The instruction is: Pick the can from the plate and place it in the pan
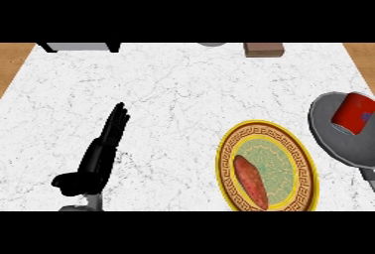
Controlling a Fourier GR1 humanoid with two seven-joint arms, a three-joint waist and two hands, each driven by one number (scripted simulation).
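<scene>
A red can [353, 113] lies on its side inside the grey pan [333, 136] at the right edge of the counter. To the pan's left sits a gold-rimmed plate [302, 158] with a green centre, and a reddish sweet potato [250, 181] lies on it. My left hand [99, 158] rests at the lower left over the white marble counter, fingers straight and pointing away from me, holding nothing. No right hand shows in the head view.
A brown block [264, 49] stands at the counter's far edge, right of centre. A grey box with a black frame [79, 46] sits at the far left, and a grey round object [211, 44] peeks in at the far middle. Wooden floor shows past both far corners.
</scene>
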